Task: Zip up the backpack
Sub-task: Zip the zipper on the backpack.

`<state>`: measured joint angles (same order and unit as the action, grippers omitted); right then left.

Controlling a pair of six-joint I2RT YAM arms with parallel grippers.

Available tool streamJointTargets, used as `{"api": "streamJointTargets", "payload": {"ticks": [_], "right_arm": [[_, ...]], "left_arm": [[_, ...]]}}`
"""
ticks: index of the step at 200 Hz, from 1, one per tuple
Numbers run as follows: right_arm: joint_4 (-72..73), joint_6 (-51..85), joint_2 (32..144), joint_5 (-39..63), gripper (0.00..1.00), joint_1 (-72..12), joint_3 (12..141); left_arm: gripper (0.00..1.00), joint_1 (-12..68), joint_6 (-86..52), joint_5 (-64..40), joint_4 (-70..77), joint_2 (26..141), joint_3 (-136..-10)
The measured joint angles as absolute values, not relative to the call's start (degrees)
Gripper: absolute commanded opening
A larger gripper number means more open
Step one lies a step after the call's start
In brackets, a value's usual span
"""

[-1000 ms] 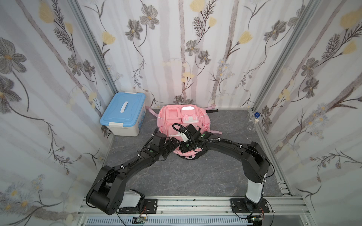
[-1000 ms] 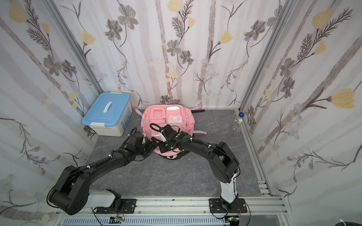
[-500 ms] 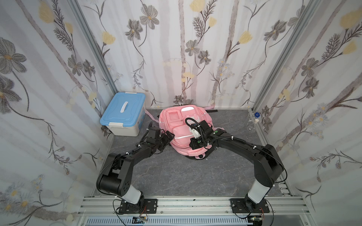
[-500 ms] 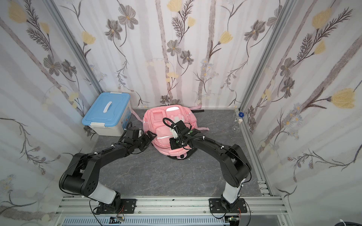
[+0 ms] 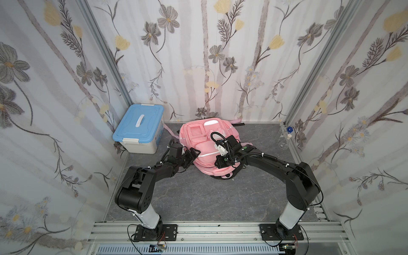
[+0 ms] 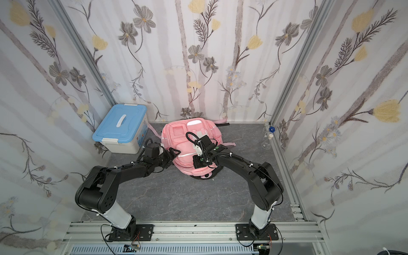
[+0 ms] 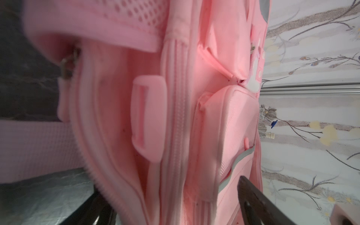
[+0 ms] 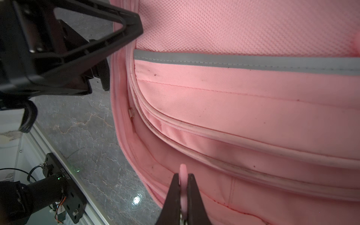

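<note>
The grey marbled worktop (image 5: 198,198) carries a pink backpack (image 5: 204,148) lying front-up toward 12 o'clock, its bottom end close to the back wall. A blue-lidded storage box (image 5: 139,125) stands in the 10 o'clock corner, just beside the backpack's straps.

The left tool (image 5: 196,152) is at the backpack's 9 o'clock edge. In the left wrist view its fingers (image 7: 251,196) stand wide apart with the bag's side seam and closed side zipper between them. In the right wrist view one fingertip touches the mesh front panel. The pair does not yet pinch the fabric.

The right tool (image 8: 183,176) rests over the backpack's upper front, toward 5 o'clock. Its jaws are closed tight on a small pink zipper pull tab (image 8: 183,169), which sticks out just past the tips.

A small glass flask (image 5: 283,143) stands at 2 o'clock by the right wall, well apart from the bag.
</note>
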<state>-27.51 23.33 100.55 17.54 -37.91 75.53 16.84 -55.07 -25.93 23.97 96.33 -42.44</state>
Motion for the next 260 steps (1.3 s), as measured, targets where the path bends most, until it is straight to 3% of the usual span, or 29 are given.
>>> {"api": "streamJointTargets", "payload": {"ticks": [22,50,79,260], "right_arm": [[-27.6,23.5,100.5,18.7,0.00,-37.4,75.6],[-27.7,23.5,100.4,19.6,0.00,-37.0,75.7],[-28.0,23.6,100.4,19.5,0.00,-37.1,75.7],[-28.8,25.7,103.1,11.7,0.00,-44.6,81.4]], "left_arm": [[0.66,16.8,-55.9,-27.4,28.1,99.0,-41.7],[0.41,16.8,-57.6,-29.2,34.0,101.4,-41.4],[0.00,16.8,-58.8,-30.2,37.5,102.1,-41.0],[0.00,19.9,-58.2,-26.2,31.9,98.6,-42.2]]}}
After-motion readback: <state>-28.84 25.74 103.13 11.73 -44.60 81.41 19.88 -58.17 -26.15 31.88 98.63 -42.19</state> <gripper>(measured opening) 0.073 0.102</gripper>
